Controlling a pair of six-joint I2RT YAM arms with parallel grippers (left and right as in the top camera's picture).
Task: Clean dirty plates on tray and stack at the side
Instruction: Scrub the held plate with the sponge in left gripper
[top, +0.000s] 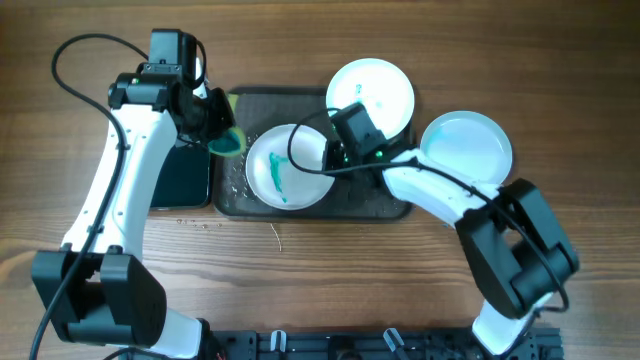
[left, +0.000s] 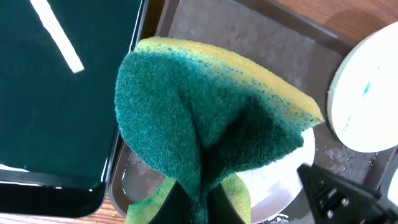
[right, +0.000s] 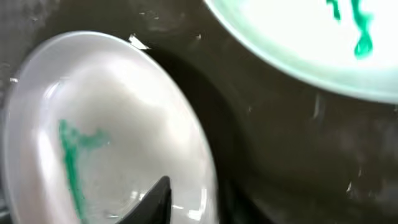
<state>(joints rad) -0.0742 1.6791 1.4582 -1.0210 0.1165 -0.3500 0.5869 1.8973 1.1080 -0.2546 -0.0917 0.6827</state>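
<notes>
A white plate (top: 283, 168) with a green smear lies on the dark tray (top: 370, 205). It also shows in the right wrist view (right: 106, 124). My right gripper (top: 336, 152) is closing on its right rim, with one finger (right: 158, 199) inside the plate. My left gripper (top: 215, 125) is shut on a green and yellow sponge (top: 229, 141), folded between its fingers (left: 202, 205), above the tray's left end. A second plate (top: 372, 92) with a small green mark rests on the tray's far right corner. A clean-looking plate (top: 465, 150) lies on the table to the right.
A dark basin of liquid (top: 180, 172) stands left of the tray and shows in the left wrist view (left: 56, 93). Water drops lie on the wood in front of the basin. The tray floor (left: 249, 37) is wet.
</notes>
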